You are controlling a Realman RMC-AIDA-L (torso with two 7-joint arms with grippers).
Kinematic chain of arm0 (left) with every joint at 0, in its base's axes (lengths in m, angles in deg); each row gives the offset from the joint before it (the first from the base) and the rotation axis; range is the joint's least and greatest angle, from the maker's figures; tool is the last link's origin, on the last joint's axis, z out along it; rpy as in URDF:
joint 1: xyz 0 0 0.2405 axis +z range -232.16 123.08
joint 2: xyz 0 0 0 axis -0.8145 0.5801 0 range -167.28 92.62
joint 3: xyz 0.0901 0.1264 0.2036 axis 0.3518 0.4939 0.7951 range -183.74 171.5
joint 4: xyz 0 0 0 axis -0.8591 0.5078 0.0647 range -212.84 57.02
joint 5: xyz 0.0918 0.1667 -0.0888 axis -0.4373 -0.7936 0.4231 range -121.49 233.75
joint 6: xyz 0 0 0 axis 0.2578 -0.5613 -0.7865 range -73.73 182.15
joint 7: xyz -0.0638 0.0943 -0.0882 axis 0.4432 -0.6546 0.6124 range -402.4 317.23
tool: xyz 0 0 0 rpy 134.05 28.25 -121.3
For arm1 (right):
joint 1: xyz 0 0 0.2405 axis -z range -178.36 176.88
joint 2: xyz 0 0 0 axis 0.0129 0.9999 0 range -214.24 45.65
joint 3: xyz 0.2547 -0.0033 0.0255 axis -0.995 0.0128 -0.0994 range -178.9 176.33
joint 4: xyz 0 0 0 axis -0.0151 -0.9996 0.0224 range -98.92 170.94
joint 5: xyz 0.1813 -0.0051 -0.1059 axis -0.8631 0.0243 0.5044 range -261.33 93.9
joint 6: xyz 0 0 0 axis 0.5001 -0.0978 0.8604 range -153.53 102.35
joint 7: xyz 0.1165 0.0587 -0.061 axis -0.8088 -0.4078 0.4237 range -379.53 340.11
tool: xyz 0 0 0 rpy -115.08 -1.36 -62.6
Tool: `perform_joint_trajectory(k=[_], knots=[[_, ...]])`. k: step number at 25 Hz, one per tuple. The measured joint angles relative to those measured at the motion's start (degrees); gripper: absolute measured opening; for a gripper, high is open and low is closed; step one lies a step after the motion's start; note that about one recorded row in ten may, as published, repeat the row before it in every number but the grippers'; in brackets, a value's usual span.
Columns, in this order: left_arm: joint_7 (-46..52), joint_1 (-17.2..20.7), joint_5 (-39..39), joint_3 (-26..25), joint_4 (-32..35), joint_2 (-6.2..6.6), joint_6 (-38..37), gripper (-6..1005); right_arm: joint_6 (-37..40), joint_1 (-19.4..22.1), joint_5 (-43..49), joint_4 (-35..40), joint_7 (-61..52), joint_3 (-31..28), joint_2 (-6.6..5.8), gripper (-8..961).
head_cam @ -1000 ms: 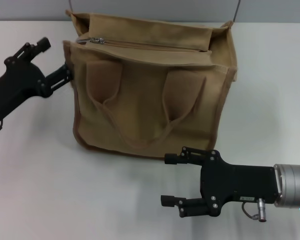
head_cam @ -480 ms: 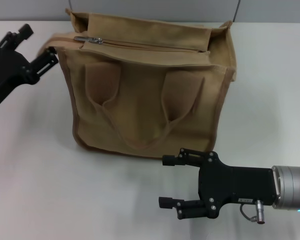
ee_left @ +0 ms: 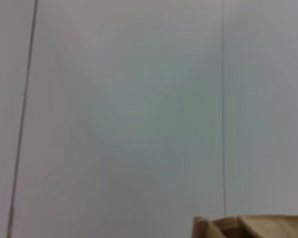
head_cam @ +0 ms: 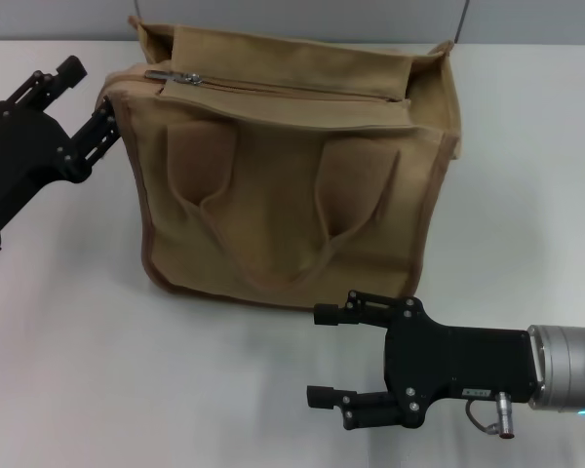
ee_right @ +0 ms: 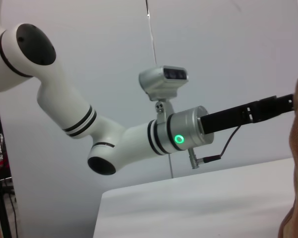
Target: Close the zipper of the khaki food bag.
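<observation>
Altogether, two open claws, left claw (head_cam: 88,97) and right claw (head_cam: 330,356), flank one khaki food bag (head_cam: 292,175).

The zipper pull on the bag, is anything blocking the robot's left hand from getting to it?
Nothing visible does. The left gripper sits open at the bag's upper left corner, and the silver zipper pull lies just past that corner on top. Only bare fabric is between them. The right gripper waits open on the table in front of the bag.
</observation>
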Motion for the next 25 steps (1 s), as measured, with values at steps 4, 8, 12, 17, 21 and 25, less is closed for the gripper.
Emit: perform_joint_trajectory(k=[4,8,12,17,21,25], knots=[[-1.15,-0.13,0.01,0.06,-0.70,-0.02,-1.03,700,0.00,0.24,-0.04,-0.01,0.00,-0.36,0.02,813],[-1.18,-0.59,-0.15,0.22,-0.86,-0.06,-0.99,561,0.00,0.33,-0.07,-0.01,0.13,-0.38,0.04,813],[-1.18,-0.88,-0.07,0.23,-1.69,-0.02,-0.61,375,0.29,0.62,-0.10,-0.08,1.16,-0.57,0.05,813],[-0.94,-1.06,0.09,0.18,-2.10,0.03,-0.80,120,4.85,1.73,-0.13,-1.14,5.81,-3.64,0.05,813],[-0.66,-1.89,0.14,0.21,-3.32,0.04,-1.07,19,9.83,3.36,-0.13,-1.60,10.86,-11.44,-0.01,813],[-0.48,-2.61,0.16,0.20,-4.37,0.05,-3.13,19,10.89,3.27,-0.14,-3.70,14.21,-21.39,-0.03,812]])
